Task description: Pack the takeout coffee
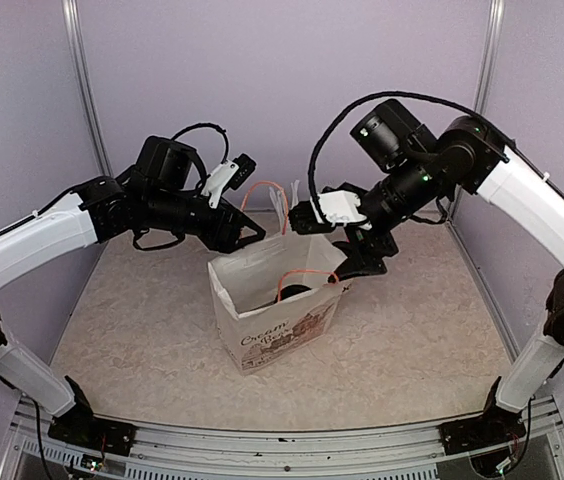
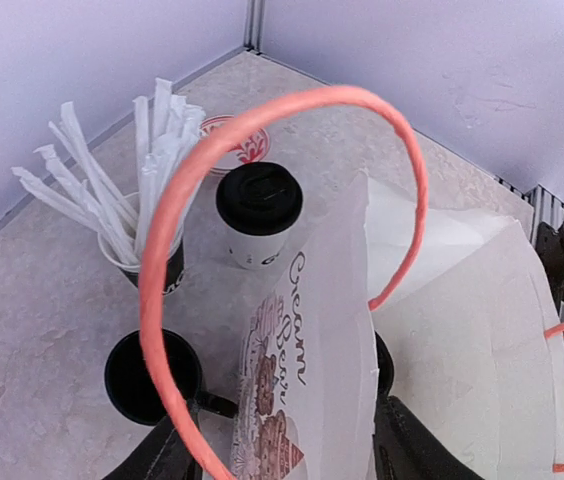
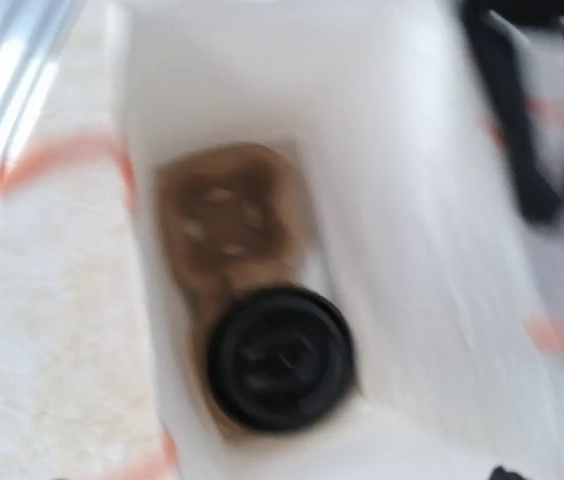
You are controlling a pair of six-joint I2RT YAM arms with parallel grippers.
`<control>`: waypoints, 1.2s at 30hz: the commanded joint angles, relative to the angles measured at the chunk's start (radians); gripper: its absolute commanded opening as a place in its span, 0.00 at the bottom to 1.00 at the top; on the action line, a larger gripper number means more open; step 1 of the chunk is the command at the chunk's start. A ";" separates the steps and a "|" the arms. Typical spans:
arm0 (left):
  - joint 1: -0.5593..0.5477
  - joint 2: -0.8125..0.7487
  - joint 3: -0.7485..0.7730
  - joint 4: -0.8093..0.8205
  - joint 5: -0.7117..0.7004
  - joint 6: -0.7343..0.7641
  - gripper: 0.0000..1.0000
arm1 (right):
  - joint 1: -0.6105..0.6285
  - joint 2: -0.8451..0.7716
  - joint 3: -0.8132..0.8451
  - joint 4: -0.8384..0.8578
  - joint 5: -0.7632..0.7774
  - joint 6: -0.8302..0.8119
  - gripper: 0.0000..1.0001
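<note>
The lidded cup is being judged light and crushable: mid-wall grasp advised. Left claw apart around bag wall; right claw seemingly apart.

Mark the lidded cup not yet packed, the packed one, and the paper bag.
Unpacked lidded cup (image 2: pixel 259 198): left wrist view, lid centre.
Packed lidded cup (image 3: pixel 280 357): right wrist view, lid centre.
Paper bag (image 1: pixel 280 338): top external view, printed front wall.

The bag gapes open; a lidded cup fills one end, with the brown patch beside it uncovered. An orange handle arches over the left wall. Behind the bag, a second lidded cup is hemmed in by straws, a mug and the bag.
</note>
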 commanded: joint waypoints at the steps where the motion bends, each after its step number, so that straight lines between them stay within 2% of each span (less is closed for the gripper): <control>1: 0.032 0.011 0.024 -0.003 -0.031 0.020 0.60 | -0.137 -0.007 0.029 -0.011 -0.088 0.008 0.88; 7: 0.041 0.005 0.032 -0.004 -0.075 0.028 0.70 | -0.371 0.043 -0.004 0.052 -0.189 0.048 0.88; 12: 0.042 -0.040 0.022 -0.003 -0.095 0.022 0.81 | -0.492 0.158 -0.015 0.122 -0.112 0.133 0.91; 13: 0.042 -0.060 0.019 -0.002 -0.105 0.015 0.85 | -0.504 0.188 -0.010 0.121 -0.104 0.140 0.93; 14: 0.042 -0.080 0.013 0.002 -0.119 0.008 0.96 | -0.518 0.209 -0.012 0.128 -0.097 0.151 0.98; 15: 0.042 -0.095 0.008 0.013 -0.144 -0.002 0.99 | -0.529 0.234 -0.015 0.136 -0.096 0.159 0.99; 20: 0.043 -0.212 -0.053 0.085 -0.250 -0.056 0.99 | -0.554 0.355 -0.007 0.188 -0.050 0.213 0.99; 23: 0.043 -0.245 -0.047 0.082 -0.256 -0.062 0.99 | -0.558 0.417 0.019 0.188 -0.063 0.225 0.99; 36: 0.043 -0.265 -0.065 0.060 -0.286 -0.079 0.95 | -0.556 0.528 0.077 0.170 -0.098 0.224 0.93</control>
